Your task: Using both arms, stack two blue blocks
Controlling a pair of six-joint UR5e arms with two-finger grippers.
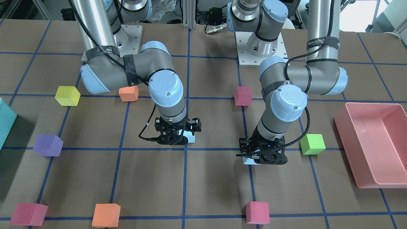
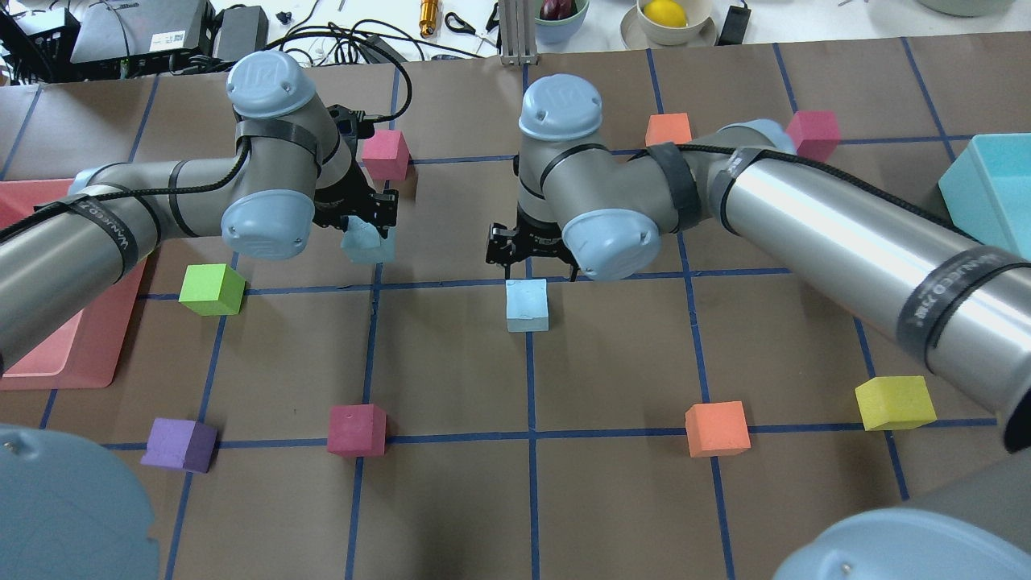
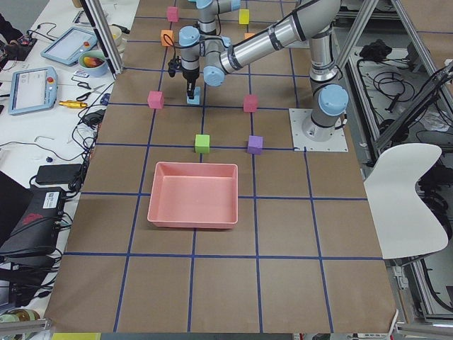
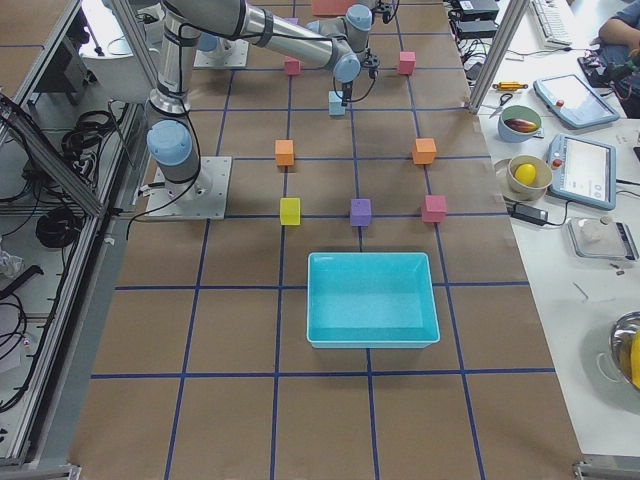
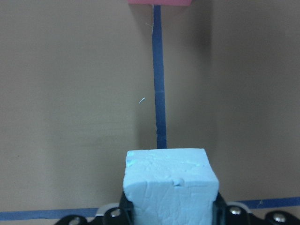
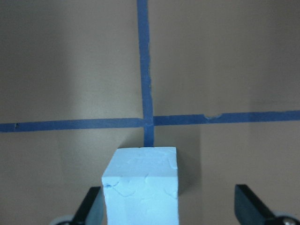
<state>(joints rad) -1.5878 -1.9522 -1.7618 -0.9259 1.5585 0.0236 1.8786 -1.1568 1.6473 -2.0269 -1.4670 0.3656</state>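
Take the overhead view as a clock face centred on the loose block (image 2: 527, 304), which rests on the table (image 2: 451, 499). The right gripper (image 2: 529, 259) stands just at 12 o'clock; its wrist view shows a finger on either side of that block. Toward 10 o'clock, the second block (image 2: 368, 244) sits between the fingers of the left gripper (image 2: 366, 229). One bin (image 2: 983, 185) lies at 2 o'clock and a tray (image 2: 80, 358) at 9 o'clock.
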